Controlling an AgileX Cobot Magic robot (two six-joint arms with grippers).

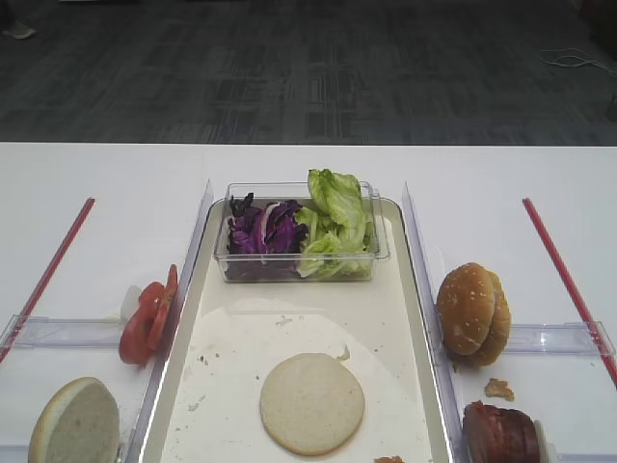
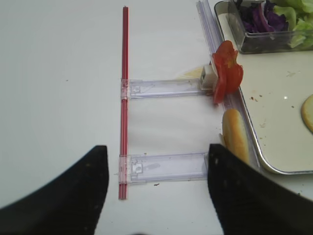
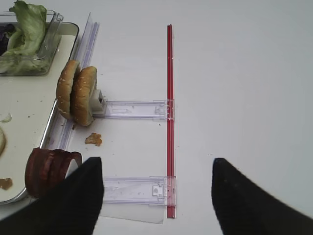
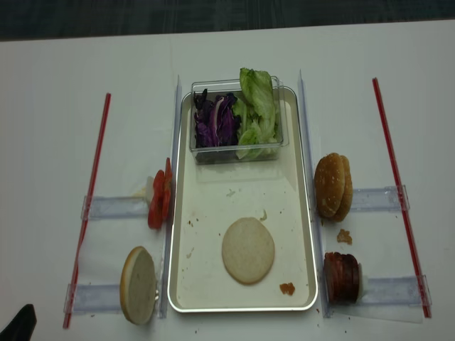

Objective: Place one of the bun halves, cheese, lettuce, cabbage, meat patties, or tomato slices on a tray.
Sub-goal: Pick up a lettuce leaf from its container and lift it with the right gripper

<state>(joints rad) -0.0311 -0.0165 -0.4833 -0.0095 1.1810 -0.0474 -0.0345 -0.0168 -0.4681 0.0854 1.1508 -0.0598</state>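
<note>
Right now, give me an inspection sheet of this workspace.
Surface: white table, crumbs beside the tray.
Tray: one bun half lies cut face up on its floor; clear tub at the far end holds cabbage and lettuce.
Left side: tomato slices and a bun half on edge.
Right side: seeded bun halves, meat patties.
Clutter: red strips, clear side rails.
Grippers: left gripper open, empty; right gripper open, empty.
Cables: one on the far floor.
Surroundings: dark carpet.
</note>
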